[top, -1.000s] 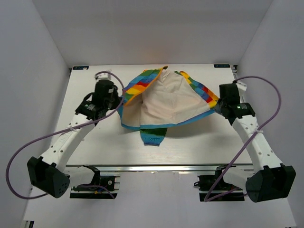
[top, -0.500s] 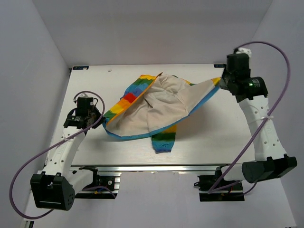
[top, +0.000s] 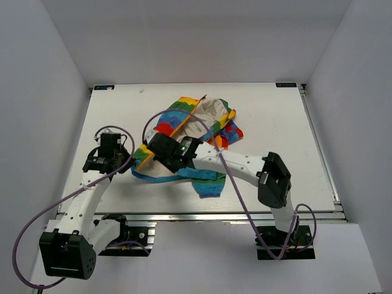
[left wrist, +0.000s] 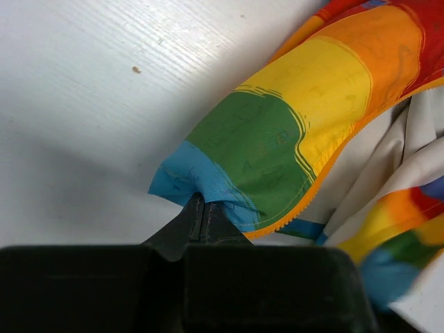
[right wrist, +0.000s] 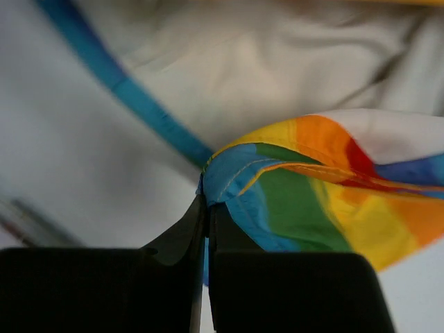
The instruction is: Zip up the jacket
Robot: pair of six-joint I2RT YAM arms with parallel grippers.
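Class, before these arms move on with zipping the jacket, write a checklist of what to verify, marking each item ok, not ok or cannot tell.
1. Left claw shut on the blue hem corner of the jacket: ok.
2. Right claw shut on the blue hem: ok.
3. Jacket spread flat, front edges side by side: not ok, it is bunched.
4. Zipper slider located: cannot tell; only the orange zipper band shows.
5. Jacket fully on the table: ok.

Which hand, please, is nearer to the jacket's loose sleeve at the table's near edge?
Right. The right hand, shut on the jacket, is just left of its sleeve; the left hand pinches the blue hem farther left.
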